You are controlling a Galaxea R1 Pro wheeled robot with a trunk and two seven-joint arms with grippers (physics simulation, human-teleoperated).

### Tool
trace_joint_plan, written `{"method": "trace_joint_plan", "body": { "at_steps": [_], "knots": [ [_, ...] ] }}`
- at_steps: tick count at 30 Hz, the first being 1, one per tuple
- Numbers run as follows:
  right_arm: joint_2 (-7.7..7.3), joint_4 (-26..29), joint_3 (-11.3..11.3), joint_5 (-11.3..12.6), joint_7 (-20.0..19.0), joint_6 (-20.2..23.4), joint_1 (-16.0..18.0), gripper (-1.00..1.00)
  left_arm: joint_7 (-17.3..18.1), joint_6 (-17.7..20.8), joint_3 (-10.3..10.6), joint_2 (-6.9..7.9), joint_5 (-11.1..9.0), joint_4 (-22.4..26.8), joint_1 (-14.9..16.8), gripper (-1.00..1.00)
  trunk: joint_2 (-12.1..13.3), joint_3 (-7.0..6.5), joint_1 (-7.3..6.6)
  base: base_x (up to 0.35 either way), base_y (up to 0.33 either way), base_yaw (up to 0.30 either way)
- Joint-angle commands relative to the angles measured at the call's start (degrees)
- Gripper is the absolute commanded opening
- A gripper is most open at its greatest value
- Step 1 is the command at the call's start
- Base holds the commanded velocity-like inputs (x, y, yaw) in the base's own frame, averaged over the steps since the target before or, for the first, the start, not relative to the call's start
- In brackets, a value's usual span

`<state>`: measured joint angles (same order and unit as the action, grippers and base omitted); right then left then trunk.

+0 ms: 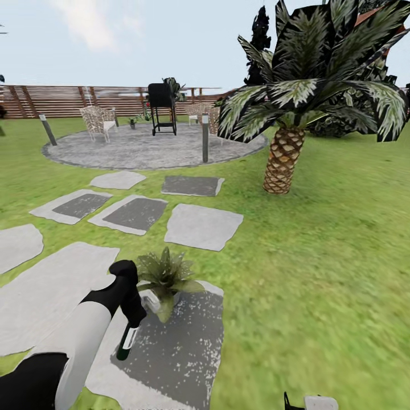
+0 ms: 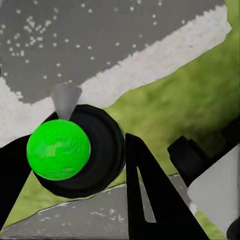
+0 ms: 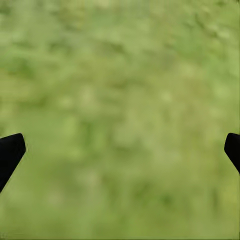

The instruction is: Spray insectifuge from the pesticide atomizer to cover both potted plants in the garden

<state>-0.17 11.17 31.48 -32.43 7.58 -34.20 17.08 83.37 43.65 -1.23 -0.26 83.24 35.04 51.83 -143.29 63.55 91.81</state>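
The pesticide atomizer [image 1: 126,340], a dark green-black bottle, hangs tilted from my left gripper [image 1: 134,322], which is shut on it just above a stepping stone [image 1: 171,353]. In the left wrist view the atomizer [image 2: 95,150] sits between the black fingers [image 2: 142,190], with a bright green ball on it and a grey nozzle cone pointing at the stone. One potted plant [image 1: 166,278], a low green rosette, stands on the same stone right beside the gripper. My right gripper [image 3: 120,150] is open over blurred grass; part of it shows at the head view's bottom edge [image 1: 310,403].
Grey stepping stones [image 1: 202,226] lead over the lawn to a round patio [image 1: 148,149] with chairs [image 1: 99,121], a black grill [image 1: 162,108] and short posts [image 1: 205,138]. A scaly-trunked palm [image 1: 285,154] stands at the right. A brown slatted fence [image 1: 57,101] closes the back.
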Motion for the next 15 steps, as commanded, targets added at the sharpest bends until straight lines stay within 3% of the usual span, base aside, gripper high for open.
{"method": "trace_joint_plan", "body": {
  "at_steps": [1, 4, 10, 15],
  "knots": [
    [0.00, -0.09, 0.17, -0.62, 0.42, -0.16, 0.05, 1.00, 0.17, 0.95, -0.08, -0.02, 0.53, 0.03, 0.02, -1.00, -0.02, 0.05, -0.01, 0.000, 0.000, 0.273],
    [0.00, -0.09, 0.20, -0.62, 0.42, -0.16, 0.05, 1.00, -2.30, 1.50, -0.08, -0.18, 0.60, -0.43, -0.06, -1.00, -0.02, 0.05, -0.01, 0.000, 0.000, 0.275],
    [0.00, -0.09, 0.18, -0.62, 0.42, -0.16, 0.06, 1.00, -3.19, 1.61, -0.08, -0.35, 0.39, -0.67, -0.78, -1.00, -0.02, 0.05, -0.01, 0.003, -0.014, 0.276],
    [0.00, -0.09, 0.24, -0.63, 0.42, -0.20, 0.06, 1.00, -3.25, 1.61, -0.04, -0.35, 0.35, -0.68, -0.85, -1.00, -0.02, 0.05, -0.01, 0.060, -0.216, 0.215]
  ]
}}
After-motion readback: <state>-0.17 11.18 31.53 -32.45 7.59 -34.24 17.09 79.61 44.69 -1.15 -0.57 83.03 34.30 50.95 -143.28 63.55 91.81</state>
